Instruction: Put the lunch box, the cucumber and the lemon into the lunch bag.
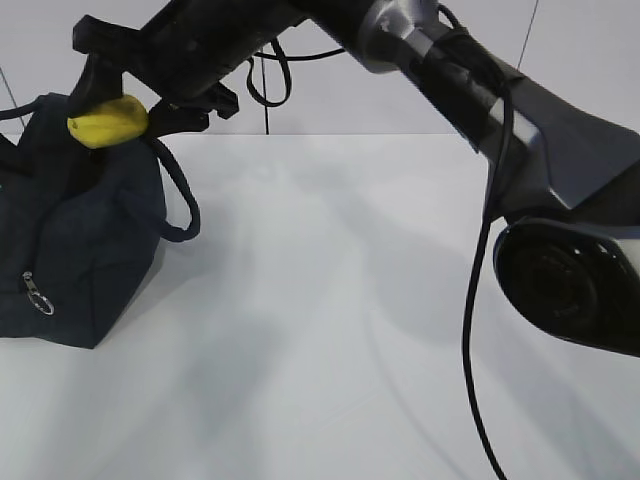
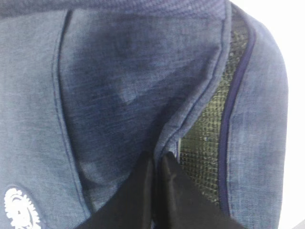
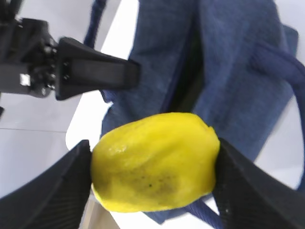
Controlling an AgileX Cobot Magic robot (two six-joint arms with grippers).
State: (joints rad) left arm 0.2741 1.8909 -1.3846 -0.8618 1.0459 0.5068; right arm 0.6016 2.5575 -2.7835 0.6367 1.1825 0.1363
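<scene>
We see the right gripper [image 1: 110, 115] reaching across from the right side of the exterior view to the far left, where it hangs above the top of the lunch bag [image 1: 85, 250]. Its fingers are spread fairly wide and clamp the lemon [image 1: 108, 121] between them, one pad on each end of the fruit. In the right wrist view the lemon [image 3: 155, 162] fills the gap between the two dark fingers [image 3: 45, 191], pressed against both, and below it lies the navy fabric of the bag [image 3: 224, 71] with a dark slit of an opening running down the middle. One rope handle [image 3: 281, 67] of the bag crosses the right of that view.

The bag stands on the white table [image 1: 350, 300] at its left edge, boxy and upright, with a loop handle [image 1: 180, 195] drooping over its right side and a round white logo on its near face. We cannot find the lunch box or the cucumber in any view.

The left gripper [image 2: 156, 191] is pressed close to the bag's fabric; its two black fingers sit together, with only a thin line between them, and a fold of the bag's edge meets their tips, though we cannot tell whether cloth is pinched there. Beside them a strip of dark mesh [image 2: 209, 129] runs along a navy piping seam, and part of a white round logo [image 2: 19, 210] shows at the lower left. In the right wrist view this other gripper [image 3: 71, 71] appears at the upper left, beside the bag's edge
</scene>
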